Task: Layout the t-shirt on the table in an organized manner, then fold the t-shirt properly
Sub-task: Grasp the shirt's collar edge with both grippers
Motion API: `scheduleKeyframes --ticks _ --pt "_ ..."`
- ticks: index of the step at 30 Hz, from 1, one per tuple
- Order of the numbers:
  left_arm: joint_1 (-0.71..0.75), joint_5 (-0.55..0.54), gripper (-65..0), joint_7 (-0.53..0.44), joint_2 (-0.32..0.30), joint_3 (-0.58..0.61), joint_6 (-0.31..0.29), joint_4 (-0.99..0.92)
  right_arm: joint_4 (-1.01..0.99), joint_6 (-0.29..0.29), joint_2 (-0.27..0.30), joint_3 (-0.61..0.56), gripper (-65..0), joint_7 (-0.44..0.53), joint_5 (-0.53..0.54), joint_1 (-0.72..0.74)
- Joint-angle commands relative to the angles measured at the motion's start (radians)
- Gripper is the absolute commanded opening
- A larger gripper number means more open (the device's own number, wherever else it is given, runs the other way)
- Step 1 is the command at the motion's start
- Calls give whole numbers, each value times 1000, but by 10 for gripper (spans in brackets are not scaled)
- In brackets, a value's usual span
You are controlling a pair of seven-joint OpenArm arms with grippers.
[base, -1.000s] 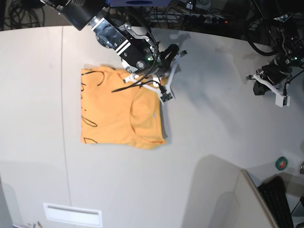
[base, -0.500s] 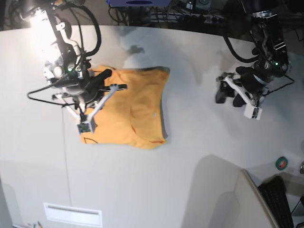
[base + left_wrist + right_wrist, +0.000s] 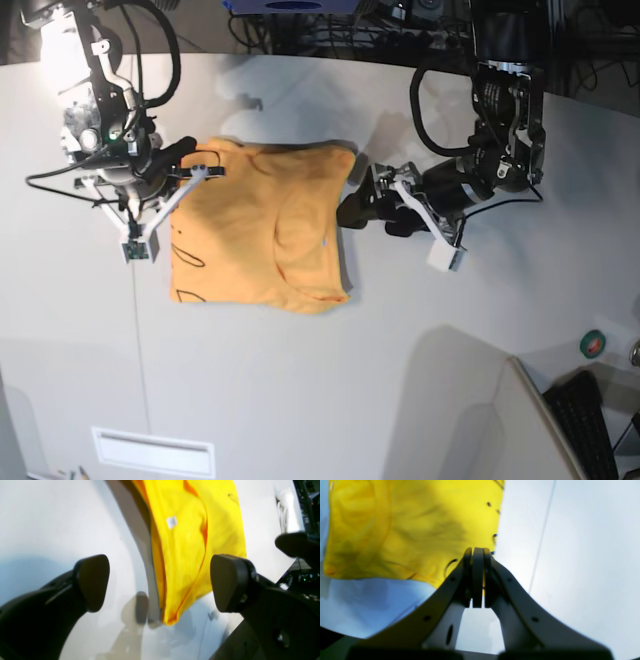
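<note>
T-shirt left wrist: folded edge on table, left gripper spread wide.
Right wrist: right gripper pinched closed, empty, at hem.
Base: folding stage; next, grip right-hand edge.

t-shirt: orange, folded flat (black lettering up); table: white

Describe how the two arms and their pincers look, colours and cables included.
Both arms are black with looping black cables. The left pincer has rounded matte black fingertip pads. The right pincer has black, tapering fingers with small holes. White brackets sit at each wrist, and a green light glows on the right arm.
</note>
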Motion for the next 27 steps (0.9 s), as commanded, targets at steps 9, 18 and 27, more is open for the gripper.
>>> scheduleKeyframes --ticks 9,18,27 --pt "-84 -20 -48 -151 36 166 37 -146 17 2 4 5 -650 14 -2 2" --pt "-87 -20 -51 -278 34 262 145 -253 17 2 3 62 -650 89 0 -49" --pt "-144 -20 -392 -281 34 264 171 -382 17 134 -7 189 -650 132 0 -105"
